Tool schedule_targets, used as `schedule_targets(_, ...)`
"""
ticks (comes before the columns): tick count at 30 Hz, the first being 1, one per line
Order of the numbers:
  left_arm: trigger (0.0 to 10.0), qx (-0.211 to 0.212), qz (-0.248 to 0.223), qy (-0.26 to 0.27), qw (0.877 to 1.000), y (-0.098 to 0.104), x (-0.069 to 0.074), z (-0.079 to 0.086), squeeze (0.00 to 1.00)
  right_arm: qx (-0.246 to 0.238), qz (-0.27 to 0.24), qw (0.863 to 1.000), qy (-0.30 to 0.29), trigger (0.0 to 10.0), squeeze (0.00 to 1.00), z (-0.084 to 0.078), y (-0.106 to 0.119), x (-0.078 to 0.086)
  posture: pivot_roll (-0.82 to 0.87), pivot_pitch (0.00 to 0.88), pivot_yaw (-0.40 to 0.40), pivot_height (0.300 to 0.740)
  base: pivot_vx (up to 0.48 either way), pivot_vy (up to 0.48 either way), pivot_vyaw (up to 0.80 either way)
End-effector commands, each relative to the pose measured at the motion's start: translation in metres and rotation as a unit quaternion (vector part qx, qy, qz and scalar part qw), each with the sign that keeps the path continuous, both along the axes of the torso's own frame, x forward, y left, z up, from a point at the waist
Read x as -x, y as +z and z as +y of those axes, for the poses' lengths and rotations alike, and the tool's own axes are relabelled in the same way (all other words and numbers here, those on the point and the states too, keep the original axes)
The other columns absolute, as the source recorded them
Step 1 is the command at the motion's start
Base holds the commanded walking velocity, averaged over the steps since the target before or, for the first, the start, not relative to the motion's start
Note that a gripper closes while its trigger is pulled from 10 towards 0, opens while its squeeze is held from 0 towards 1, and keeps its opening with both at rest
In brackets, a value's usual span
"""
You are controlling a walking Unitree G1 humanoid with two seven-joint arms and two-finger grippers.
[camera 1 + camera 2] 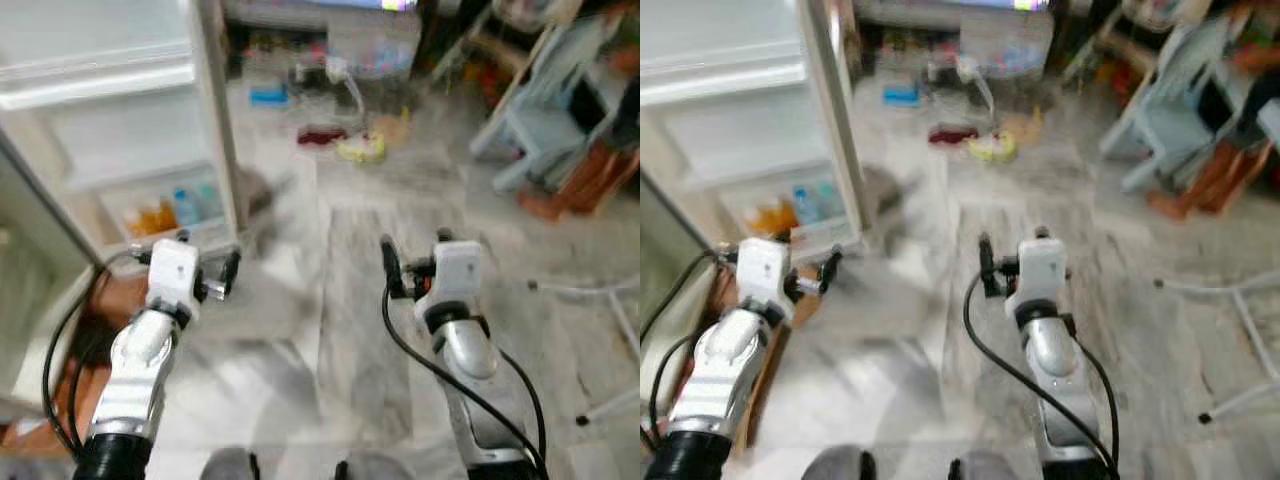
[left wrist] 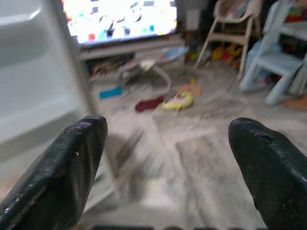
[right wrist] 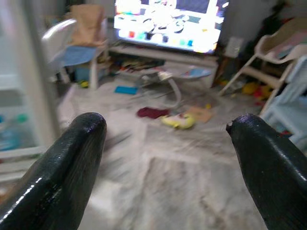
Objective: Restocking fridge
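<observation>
The fridge door [image 1: 214,120] stands open at the left, its white shelves facing me. Its lowest door shelf [image 1: 165,212] holds orange and blue bottles [image 1: 184,207]. My left gripper [image 1: 207,255] is held out just below and in front of that shelf, open and empty; the left wrist view shows its fingers [image 2: 62,177] wide apart over the floor. My right gripper [image 1: 415,255] hovers over the marble floor at the centre, also open and empty, with its fingers [image 3: 67,172] spread. The head views are blurred.
A brown box [image 1: 105,315] sits on the floor under my left arm. Toys lie ahead: a yellow-green one [image 1: 362,148], a red one [image 1: 320,135], a blue one [image 1: 268,95]. A pale blue chair [image 1: 545,130] and white stand legs [image 1: 600,300] are at the right. A lit TV [image 3: 168,21] is far ahead.
</observation>
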State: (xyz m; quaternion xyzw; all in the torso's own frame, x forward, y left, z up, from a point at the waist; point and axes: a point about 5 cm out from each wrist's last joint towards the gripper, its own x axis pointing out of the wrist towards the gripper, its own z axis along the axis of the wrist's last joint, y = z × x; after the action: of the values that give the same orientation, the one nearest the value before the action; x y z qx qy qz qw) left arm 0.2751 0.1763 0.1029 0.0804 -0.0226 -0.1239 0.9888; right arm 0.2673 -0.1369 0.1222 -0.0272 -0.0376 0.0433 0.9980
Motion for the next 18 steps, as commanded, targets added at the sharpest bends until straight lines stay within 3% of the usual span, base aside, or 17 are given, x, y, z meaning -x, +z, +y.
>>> schedule_targets(1, 10.0, -0.006, 0.012, -0.008, 1.0, -0.006, 0.006, -0.003, 0.0, 0.024, 0.011, 0.999, -0.035, 10.0, 0.0, -0.013, -0.002, 0.001, -0.03, 0.116, -0.053, 0.74, 0.382, -0.285, 0.0)
schedule_targets(4, 10.0, -0.009, 0.024, -0.004, 1.0, -0.012, 0.007, 0.001, 0.0, 0.051, 0.009, 0.998, -0.04, 10.0, 0.0, -0.015, -0.006, 0.002, -0.03, 0.11, -0.045, 0.74, 0.405, -0.253, 0.0)
schedule_targets(5, 10.0, -0.009, 0.024, -0.005, 1.0, -0.012, 0.006, 0.001, 0.0, 0.012, 0.017, 1.0, -0.014, 10.0, 0.0, -0.011, -0.008, 0.003, -0.04, 0.107, -0.041, 0.74, 0.416, 0.0, 0.0)
schedule_targets(6, 10.0, -0.009, 0.024, -0.006, 1.0, -0.012, 0.005, 0.0, 0.0, 0.007, 0.021, 1.0, -0.023, 10.0, 0.0, -0.012, -0.008, 0.003, -0.04, 0.107, -0.038, 0.74, 0.42, 0.0, 0.0)
schedule_targets(8, 10.0, -0.008, 0.024, -0.007, 1.0, -0.011, 0.001, -0.001, 0.0, 0.004, 0.026, 0.997, -0.067, 10.0, 0.0, -0.021, -0.008, 0.002, -0.04, 0.103, -0.035, 0.74, 0.42, 0.0, 0.0)
schedule_targets(11, 10.0, -0.005, 0.024, -0.012, 1.0, -0.01, -0.002, -0.005, 0.0, 0.039, 0.021, 0.997, -0.064, 10.0, 0.0, -0.023, -0.007, 0.002, -0.05, 0.098, -0.025, 0.74, 0.419, 0.0, 0.0)
schedule_targets(13, 10.0, -0.004, 0.025, -0.019, 0.999, -0.01, -0.002, -0.007, 0.0, 0.011, 0.011, 0.998, -0.058, 10.0, 0.0, -0.023, -0.004, 0.003, -0.05, 0.098, -0.023, 0.74, 0.42, 0.0, 0.0)
schedule_targets(18, 10.0, -0.002, 0.029, -0.024, 0.999, -0.011, -0.001, -0.01, 0.0, 0.003, 0.016, 0.998, -0.068, 10.0, 0.0, -0.024, -0.004, 0.002, -0.06, 0.098, -0.025, 0.74, 0.444, 0.0, -0.12)
